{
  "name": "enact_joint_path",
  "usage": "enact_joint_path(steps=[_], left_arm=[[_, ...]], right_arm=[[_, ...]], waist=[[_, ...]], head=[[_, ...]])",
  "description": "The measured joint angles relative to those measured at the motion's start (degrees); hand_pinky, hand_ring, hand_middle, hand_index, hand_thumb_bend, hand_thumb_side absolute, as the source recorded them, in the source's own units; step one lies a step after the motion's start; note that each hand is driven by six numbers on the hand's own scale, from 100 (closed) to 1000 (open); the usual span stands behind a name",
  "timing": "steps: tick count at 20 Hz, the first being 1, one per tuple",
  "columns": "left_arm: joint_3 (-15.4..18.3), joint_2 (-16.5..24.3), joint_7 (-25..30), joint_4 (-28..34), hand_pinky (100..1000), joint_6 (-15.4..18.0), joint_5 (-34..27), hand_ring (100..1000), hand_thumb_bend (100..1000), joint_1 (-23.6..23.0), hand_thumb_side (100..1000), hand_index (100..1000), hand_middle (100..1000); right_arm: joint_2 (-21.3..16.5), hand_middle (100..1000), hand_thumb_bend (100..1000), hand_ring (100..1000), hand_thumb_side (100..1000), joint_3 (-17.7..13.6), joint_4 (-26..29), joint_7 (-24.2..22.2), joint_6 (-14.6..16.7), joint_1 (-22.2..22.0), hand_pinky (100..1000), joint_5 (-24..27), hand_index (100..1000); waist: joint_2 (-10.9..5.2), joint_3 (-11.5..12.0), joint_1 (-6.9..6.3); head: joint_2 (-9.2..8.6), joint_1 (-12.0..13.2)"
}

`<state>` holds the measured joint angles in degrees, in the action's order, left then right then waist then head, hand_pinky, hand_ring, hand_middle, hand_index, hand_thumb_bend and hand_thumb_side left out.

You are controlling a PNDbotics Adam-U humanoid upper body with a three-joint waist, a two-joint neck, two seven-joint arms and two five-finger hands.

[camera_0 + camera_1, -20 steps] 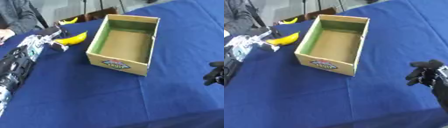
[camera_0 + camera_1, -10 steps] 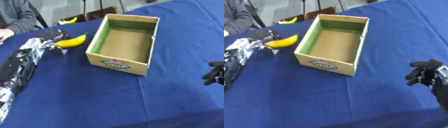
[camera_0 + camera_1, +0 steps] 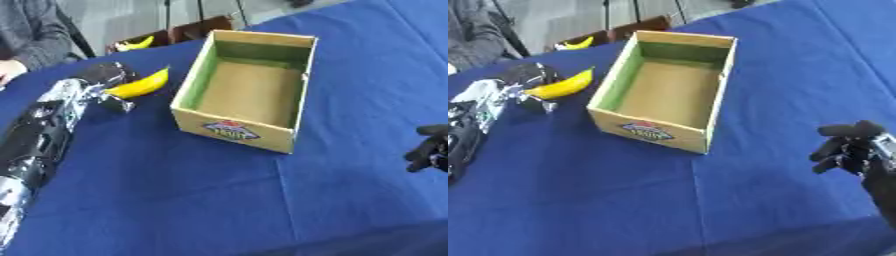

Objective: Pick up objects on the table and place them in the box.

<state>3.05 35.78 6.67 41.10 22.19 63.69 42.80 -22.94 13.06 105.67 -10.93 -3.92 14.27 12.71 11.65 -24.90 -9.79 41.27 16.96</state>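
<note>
Right hand [image 3: 852, 147]: I see my right hand at the near right edge of the tabletop [image 3: 175, 200], black fingers curled in toward the palm, nothing in it, hanging well apart from the box.
Left arm: my left arm [image 3: 39, 145] comes in along the left edge, black with silver wrapping, stretched toward the far left part of the tabletop.
Left hand [image 3: 105, 82]: it sits at the banana, fingers curled round the near end of the fruit; a dark finger shows below the banana and the dark bulk of the hand above it.
Banana [image 3: 140, 85]: yellow, lying aslant on the blue cloth, just left of the box's left wall, its tip pointing up toward the box; I cannot tell whether it rests on the cloth or is raised off it.
Box [image 3: 249, 90]: open cardboard box in the middle of the tabletop, long side running away from me, green inner walls, brown floor, a printed label on the near wall; I see nothing inside it.
Tabletop: covered in a blue cloth, running askew in my view.
Second banana [image 3: 134, 44]: another yellow one beyond the far edge, on something dark brown, apart from the task area.
Person: a grey sleeve [image 3: 35, 32] shows at the far left corner, touching nothing of mine.
</note>
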Motion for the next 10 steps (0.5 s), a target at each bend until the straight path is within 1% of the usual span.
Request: enact_joint_path(steps=[7, 10], left_arm=[[-0.04, 0.0, -0.26, 0.43, 573, 0.45, -1.9, 563, 100, -0.31, 247, 660, 555], [-0.06, 0.17, 0.26, 2.18, 572, 1.45, -3.39, 560, 100, -0.3, 248, 659, 553]], right_arm=[[0.0, 513, 100, 607, 1000, -0.03, 0.0, 0.05, 0.04, -0.12, 549, 0.0, 755], [0.0, 513, 100, 607, 1000, -0.1, 0.0, 0.07, 0.07, -0.24, 549, 0.0, 755]], waist=[[-0.03, 0.11, 0.05], [-0.47, 0.41, 0.37]], head=[[0.0, -0.06], [0.01, -0.26]])
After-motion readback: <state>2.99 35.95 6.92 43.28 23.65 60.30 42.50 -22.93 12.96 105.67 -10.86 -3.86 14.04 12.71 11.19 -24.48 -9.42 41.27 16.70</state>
